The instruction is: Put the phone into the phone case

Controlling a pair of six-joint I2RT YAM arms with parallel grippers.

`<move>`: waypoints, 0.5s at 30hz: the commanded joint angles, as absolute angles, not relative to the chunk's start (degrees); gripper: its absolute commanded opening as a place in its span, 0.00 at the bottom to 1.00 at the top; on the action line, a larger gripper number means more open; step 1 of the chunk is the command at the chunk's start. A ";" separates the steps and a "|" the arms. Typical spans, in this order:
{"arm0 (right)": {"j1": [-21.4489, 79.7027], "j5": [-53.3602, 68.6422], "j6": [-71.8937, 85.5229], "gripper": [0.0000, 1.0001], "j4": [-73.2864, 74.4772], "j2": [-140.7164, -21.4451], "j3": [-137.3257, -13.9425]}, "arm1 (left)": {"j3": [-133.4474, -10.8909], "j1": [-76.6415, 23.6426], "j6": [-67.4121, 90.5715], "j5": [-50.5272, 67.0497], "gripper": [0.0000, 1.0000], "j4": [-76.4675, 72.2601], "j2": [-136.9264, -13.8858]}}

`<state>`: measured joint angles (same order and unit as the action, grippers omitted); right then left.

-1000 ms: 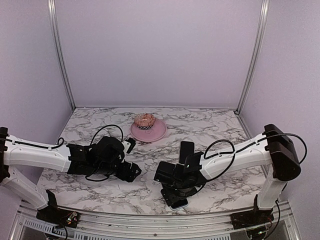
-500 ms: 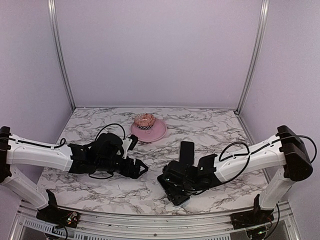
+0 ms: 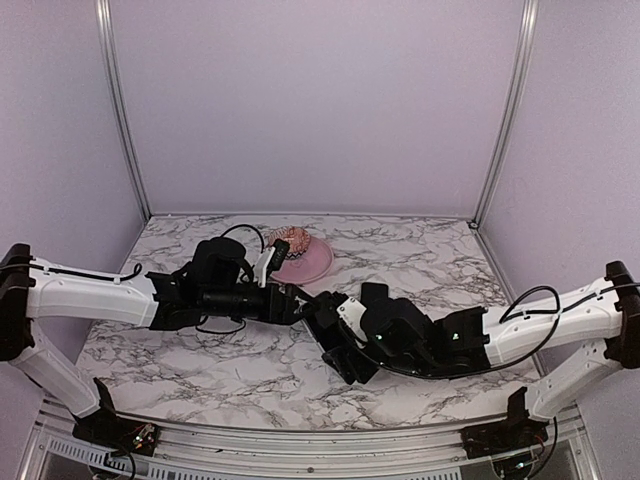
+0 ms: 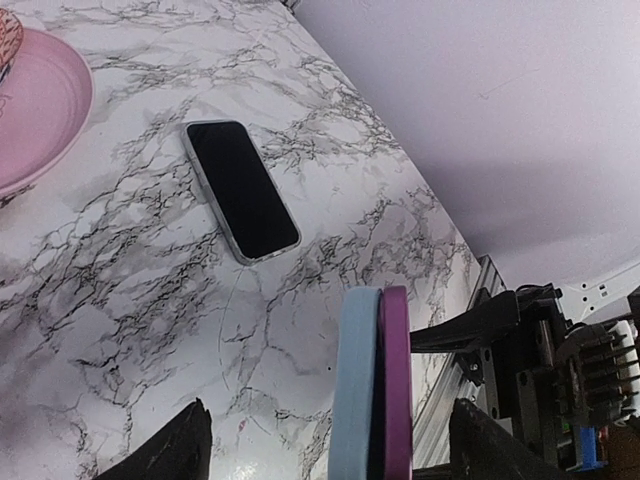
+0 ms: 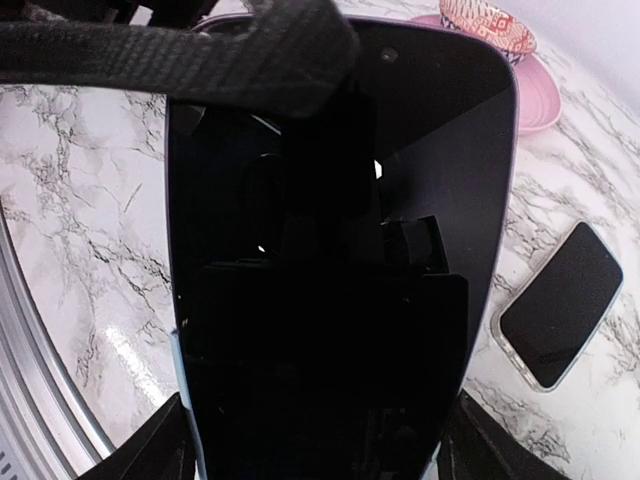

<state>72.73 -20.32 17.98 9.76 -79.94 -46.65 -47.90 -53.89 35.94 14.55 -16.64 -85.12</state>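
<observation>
Holding: right gripper (image 5: 318,430) clamps the blue-edged slab (image 4: 372,380)
Left gripper (image 4: 335,440): wide; centre it before you squeeze
Phone (image 4: 240,188): upper left, untouched

Soft even light, faint shadows; wrist views wide-angle, foreground blurred.

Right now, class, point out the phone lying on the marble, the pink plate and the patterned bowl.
phone (image 4: 242,190): left wrist view, screen centre.
pink plate (image 4: 45,110): left wrist view, bare inner surface.
patterned bowl (image 5: 490,24): right wrist view, outer wall.
</observation>
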 commanded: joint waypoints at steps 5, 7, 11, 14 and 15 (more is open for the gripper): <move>73.56 -23.72 10.74 0.37 -1.09 -78.47 -46.91 | -50.98 -53.58 37.46 21.65 0.52 -21.44 -88.71; 73.56 -24.55 11.05 0.37 -1.05 -78.38 -46.69 | -51.15 -53.61 37.77 23.27 0.42 -21.72 -89.04; 73.56 -24.78 11.34 0.38 -2.39 -78.00 -45.54 | -50.76 -53.70 37.21 25.05 0.21 -22.22 -89.37; 73.48 -24.40 11.71 0.43 -2.30 -78.60 -45.29 | -50.40 -53.99 35.63 26.56 0.11 -22.25 -89.91; 73.42 -24.11 11.88 0.49 -2.29 -78.65 -45.09 | -50.07 -54.19 34.71 26.72 0.09 -22.23 -90.10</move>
<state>73.12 -22.94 11.68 2.68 -79.42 -44.40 -49.91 -53.80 38.33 23.46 -21.74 -88.71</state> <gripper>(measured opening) 0.733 0.164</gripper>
